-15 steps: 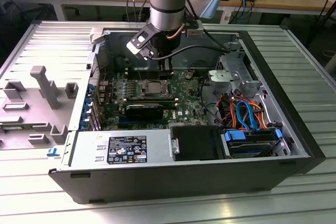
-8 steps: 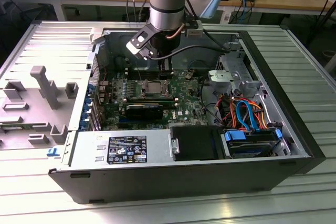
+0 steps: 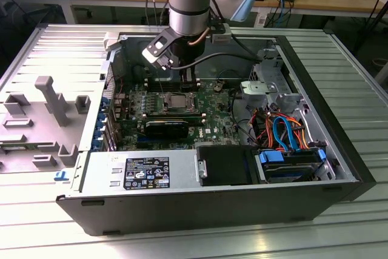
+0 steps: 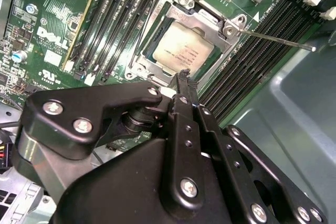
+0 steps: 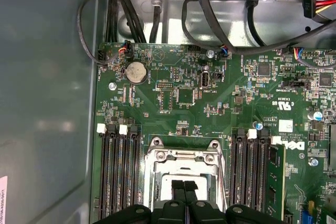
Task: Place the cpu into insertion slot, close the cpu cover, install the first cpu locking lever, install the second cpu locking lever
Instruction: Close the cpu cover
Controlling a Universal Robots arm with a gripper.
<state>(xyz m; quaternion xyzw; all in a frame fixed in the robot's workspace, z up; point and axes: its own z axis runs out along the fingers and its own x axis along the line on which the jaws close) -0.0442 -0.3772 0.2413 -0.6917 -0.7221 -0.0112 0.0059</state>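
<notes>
The cpu, a dull silver square, lies in the insertion slot on the green motherboard. The silver cpu cover lies flat around it, its window showing the chip's top. A thin metal locking lever sticks out from the cover's corner over the memory slots. My gripper hovers just above the socket's edge, its black fingertips pressed together with nothing between them. In the exterior view the gripper hangs over the far side of the cpu.
Black memory slots flank the socket on both sides. The open case's walls ring the board. Black cables, orange and blue cables, a drive bay and the power supply crowd the case. A grey fixture stands outside it.
</notes>
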